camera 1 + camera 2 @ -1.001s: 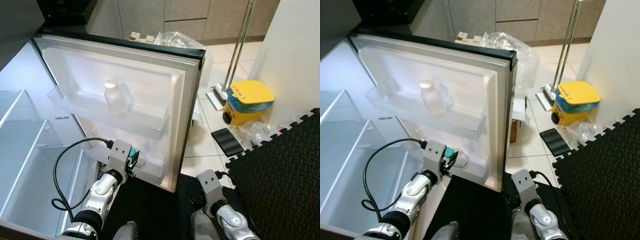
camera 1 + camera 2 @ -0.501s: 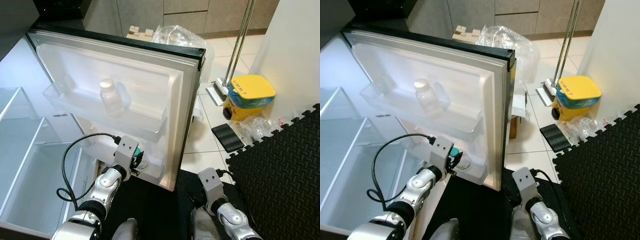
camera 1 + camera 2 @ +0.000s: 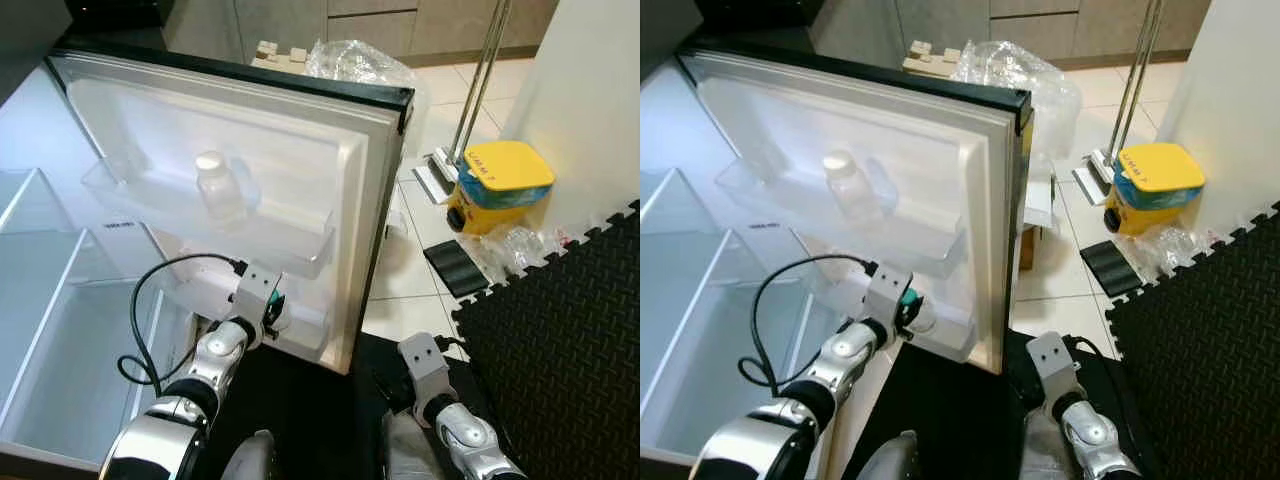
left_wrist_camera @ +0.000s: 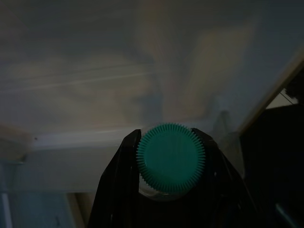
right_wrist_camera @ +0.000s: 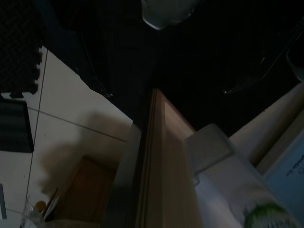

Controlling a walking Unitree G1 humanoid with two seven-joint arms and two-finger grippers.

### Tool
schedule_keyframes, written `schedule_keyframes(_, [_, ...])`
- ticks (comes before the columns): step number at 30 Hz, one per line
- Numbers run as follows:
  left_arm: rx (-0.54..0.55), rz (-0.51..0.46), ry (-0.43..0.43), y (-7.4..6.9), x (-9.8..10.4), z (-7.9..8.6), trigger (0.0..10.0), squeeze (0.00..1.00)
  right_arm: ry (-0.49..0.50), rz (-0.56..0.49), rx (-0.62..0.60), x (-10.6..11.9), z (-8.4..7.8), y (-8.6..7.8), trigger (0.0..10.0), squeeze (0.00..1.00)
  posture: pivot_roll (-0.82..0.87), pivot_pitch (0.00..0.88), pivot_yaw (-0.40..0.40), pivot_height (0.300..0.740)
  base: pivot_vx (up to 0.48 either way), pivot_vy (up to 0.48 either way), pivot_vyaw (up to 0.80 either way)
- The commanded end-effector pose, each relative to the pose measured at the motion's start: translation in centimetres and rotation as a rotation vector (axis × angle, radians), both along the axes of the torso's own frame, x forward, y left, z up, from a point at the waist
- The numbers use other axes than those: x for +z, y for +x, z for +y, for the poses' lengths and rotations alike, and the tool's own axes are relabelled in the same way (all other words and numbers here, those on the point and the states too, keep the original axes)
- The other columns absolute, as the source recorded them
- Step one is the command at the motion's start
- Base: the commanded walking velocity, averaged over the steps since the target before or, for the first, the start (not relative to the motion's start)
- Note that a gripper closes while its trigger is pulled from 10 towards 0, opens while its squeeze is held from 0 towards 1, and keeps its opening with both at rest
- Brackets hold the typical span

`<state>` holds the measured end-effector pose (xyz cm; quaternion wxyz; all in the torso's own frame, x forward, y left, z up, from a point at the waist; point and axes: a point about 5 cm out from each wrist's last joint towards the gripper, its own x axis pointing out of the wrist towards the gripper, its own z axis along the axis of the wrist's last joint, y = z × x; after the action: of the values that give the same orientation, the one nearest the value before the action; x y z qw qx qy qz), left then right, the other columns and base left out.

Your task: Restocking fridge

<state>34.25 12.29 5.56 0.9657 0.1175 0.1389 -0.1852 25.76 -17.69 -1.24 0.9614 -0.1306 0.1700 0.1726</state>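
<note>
- Far left: fridge interior (image 3: 60,330), white walls, clear glass shelves, lower part cut off by the frame edge.
- Open fridge door (image 3: 300,170), white moulded plastic liner edged by a dark frame, swung wide toward the camera.
- Upper door shelf (image 3: 200,215), clear plastic, holding one translucent bottle with a white cap (image 3: 217,190) standing upright.
- Lower door shelf (image 3: 300,330), white plastic, partly hidden behind the left arm.
- Left gripper (image 3: 272,308) at the lower door shelf, fingers (image 4: 118,166) pinching a bottle with a ribbed teal cap (image 4: 170,158); round cap seen end-on in the left wrist view, black fingers pressed against either side of it; bottle body mostly hidden, pale and rounded, lying into the lower door shelf.
- Black cable (image 3: 150,320) looping from the left wrist down along the silver forearm.
- Crumpled clear plastic bag (image 3: 355,65) behind the door's top edge, partly hidden.
- Right gripper low beside the door's edge, arm (image 3: 440,400) cut off by the bottom frame; cannot tell how its fingers stand; right wrist view very dark, pale door edge and tiled floor just made out.
- Tiled floor (image 3: 420,270) with a flat black ribbed pad (image 3: 455,280).
- Yellow-lidded bucket (image 3: 495,195), metal mop poles (image 3: 480,80) rising behind it.
- Black foam mat (image 3: 570,350), interlocking toothed edge, embossed texture.
</note>
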Motion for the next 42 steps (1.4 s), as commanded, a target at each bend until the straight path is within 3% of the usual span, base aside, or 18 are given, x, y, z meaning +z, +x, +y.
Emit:
schedule_keyframes(1, [0.06,0.04,0.062,-0.3,-0.8,2.1,10.0,0.0,0.002,0.012,-0.003,-0.3,0.0,-0.4,10.0,0.0,-0.09,0.225,0.096,0.646,0.0,0.0,0.0])
schedule_keyframes(9, [0.103,0.034,0.084,0.1,-0.3,3.0,10.0,0.0,0.0,0.013,-0.012,-0.4,-0.2,-0.6,10.0,0.0,-0.11,0.225,0.106,0.646,0.0,0.0,0.0])
schedule_keyframes(20, [0.118,0.084,0.005,-0.3,-1.1,2.2,10.0,0.0,-0.003,0.018,-0.014,-0.6,-0.4,-0.9,10.0,0.0,-0.11,0.226,0.107,0.646,0.0,0.0,0.0])
schedule_keyframes(37, [0.106,0.128,0.008,-1.0,-2.1,1.7,10.0,0.0,-0.003,0.021,-0.016,-0.8,-0.3,-1.2,10.0,0.0,-0.12,0.232,0.116,0.646,0.0,0.0,0.0])
schedule_keyframes(38, [0.108,0.128,0.003,-1.0,-2.1,1.7,10.0,0.43,-0.003,0.021,-0.017,-0.8,-0.3,-1.2,10.0,0.0,-0.12,0.231,0.114,0.646,0.0,0.0,0.0])
schedule_keyframes(41, [0.11,0.128,0.0,-1.0,-2.0,1.7,10.0,0.43,-0.003,0.022,-0.017,-0.8,-0.3,-1.3,10.0,0.0,-0.12,0.231,0.114,0.646,0.0,0.0,0.0])
schedule_keyframes(42, [0.112,0.128,-0.002,-1.0,-2.0,1.7,10.0,0.64,-0.003,0.022,-0.016,-0.8,-0.3,-1.2,10.0,0.0,-0.12,0.23,0.113,0.646,0.0,0.0,0.0])
